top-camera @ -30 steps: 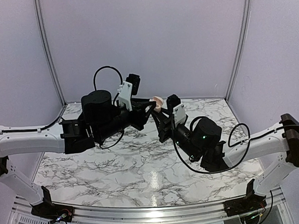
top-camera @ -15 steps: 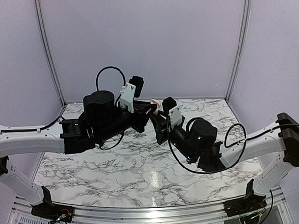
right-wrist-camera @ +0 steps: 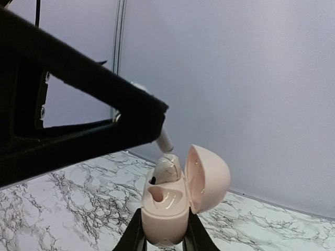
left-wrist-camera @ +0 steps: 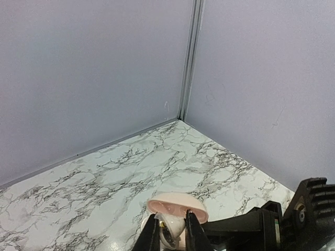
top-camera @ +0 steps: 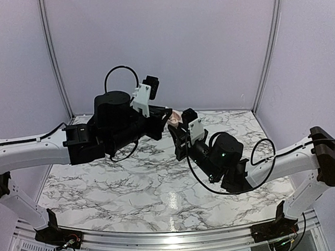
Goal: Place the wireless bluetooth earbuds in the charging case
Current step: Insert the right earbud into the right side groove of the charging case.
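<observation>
The charging case (right-wrist-camera: 163,209), pale pink, stood upright with its lid (right-wrist-camera: 208,178) swung open. It was clamped at its base in the tightly closed jaws of the right gripper (right-wrist-camera: 163,232), held above the marble tabletop (top-camera: 131,182). A pale earbud (right-wrist-camera: 166,168) was tip-down just above the case, pinched in the narrowly set jaws of the left gripper (left-wrist-camera: 171,222).

Left gripper (left-wrist-camera: 168,231) and right gripper (right-wrist-camera: 163,238) hover close together, both clamped.
</observation>
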Action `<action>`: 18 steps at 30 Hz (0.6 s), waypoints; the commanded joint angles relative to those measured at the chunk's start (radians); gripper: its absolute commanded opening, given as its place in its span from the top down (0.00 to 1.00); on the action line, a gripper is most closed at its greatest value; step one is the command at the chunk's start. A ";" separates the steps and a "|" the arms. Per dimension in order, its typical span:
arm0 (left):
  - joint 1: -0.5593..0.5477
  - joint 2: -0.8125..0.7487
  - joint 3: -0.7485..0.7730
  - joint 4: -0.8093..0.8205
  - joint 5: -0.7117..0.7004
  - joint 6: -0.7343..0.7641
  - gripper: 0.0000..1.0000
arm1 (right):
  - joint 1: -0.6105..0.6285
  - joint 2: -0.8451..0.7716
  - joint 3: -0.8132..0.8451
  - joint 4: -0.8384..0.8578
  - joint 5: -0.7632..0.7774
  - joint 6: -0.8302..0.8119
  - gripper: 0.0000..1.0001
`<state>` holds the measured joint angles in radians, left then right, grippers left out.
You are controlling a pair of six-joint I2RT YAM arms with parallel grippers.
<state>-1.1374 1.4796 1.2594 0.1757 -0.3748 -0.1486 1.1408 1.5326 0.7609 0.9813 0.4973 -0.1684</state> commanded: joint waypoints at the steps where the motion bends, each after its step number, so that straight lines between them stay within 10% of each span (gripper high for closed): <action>1: -0.005 0.024 0.075 -0.112 -0.041 -0.053 0.87 | 0.009 0.005 0.007 0.070 -0.005 -0.054 1.00; 18: -0.004 0.046 0.154 -0.265 -0.037 -0.113 0.90 | 0.010 0.022 -0.005 0.100 0.012 -0.101 1.00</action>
<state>-1.1374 1.5307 1.3998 -0.0353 -0.4026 -0.2428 1.1408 1.5448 0.7536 1.0386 0.4927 -0.2573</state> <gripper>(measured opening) 0.147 0.207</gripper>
